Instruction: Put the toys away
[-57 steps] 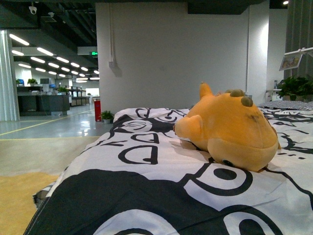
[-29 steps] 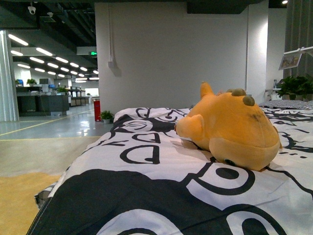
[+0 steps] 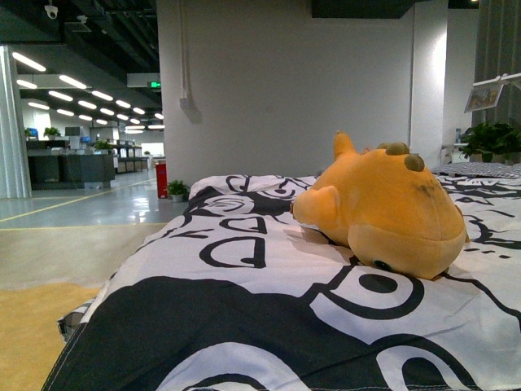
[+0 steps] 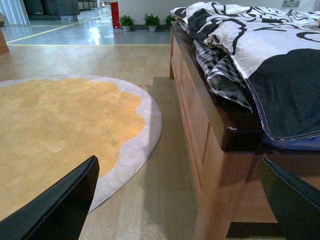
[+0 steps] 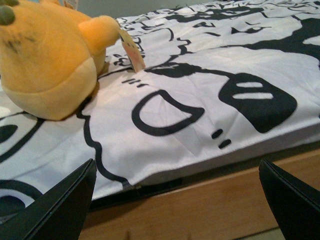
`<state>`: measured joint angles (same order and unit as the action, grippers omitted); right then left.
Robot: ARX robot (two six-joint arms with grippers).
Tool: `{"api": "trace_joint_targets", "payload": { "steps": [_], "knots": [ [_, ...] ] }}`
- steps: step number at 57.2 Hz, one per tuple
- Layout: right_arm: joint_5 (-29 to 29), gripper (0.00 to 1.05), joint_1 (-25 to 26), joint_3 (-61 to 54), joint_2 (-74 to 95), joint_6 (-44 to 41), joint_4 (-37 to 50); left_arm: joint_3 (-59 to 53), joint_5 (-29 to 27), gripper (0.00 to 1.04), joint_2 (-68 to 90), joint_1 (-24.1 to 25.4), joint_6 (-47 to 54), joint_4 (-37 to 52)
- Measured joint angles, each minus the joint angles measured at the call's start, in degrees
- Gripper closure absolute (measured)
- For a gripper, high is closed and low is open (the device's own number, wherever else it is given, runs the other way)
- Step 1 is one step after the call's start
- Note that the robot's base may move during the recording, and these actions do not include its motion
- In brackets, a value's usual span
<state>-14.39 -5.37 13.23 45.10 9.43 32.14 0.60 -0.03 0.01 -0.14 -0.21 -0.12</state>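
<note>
Plush animal (image 3: pixel 383 212) is lying on quilt (image 3: pixel 244 309), long axis running front-to-back, head facing robot; left gripper (image 4: pixel 178 165) and right gripper (image 5: pixel 177 165) are gaping, empty

The plush animal (image 3: pixel 383 216) lies on the quilt (image 3: pixel 244 285) covering the bed (image 4: pixel 200 107), toward the right. A rug (image 4: pixel 55 135) lies on the floor, left of the bed.

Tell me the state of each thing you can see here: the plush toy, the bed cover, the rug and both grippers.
plush toy: lying on the bed cover, not held.
bed cover: spread out under the toy, bunched up at the corner of the bed frame.
rug: flat on the floor.
left gripper: open, empty.
right gripper: open, empty.
</note>
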Motion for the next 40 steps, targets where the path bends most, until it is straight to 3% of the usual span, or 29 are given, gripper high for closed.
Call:
{"api": "trace_joint_targets", "payload": {
  "steps": [22, 40],
  "knots": [
    [-7.4, 0.07, -12.5, 15.0, 21.5, -7.9, 13.8, 0.0, 0.0, 0.06, 0.0, 0.0, 0.0, 0.0],
    [-14.6, 0.07, -16.1, 25.6, 34.2, -17.2, 19.0, 0.0, 0.0, 0.06, 0.0, 0.0, 0.0, 0.0]
  ]
}}
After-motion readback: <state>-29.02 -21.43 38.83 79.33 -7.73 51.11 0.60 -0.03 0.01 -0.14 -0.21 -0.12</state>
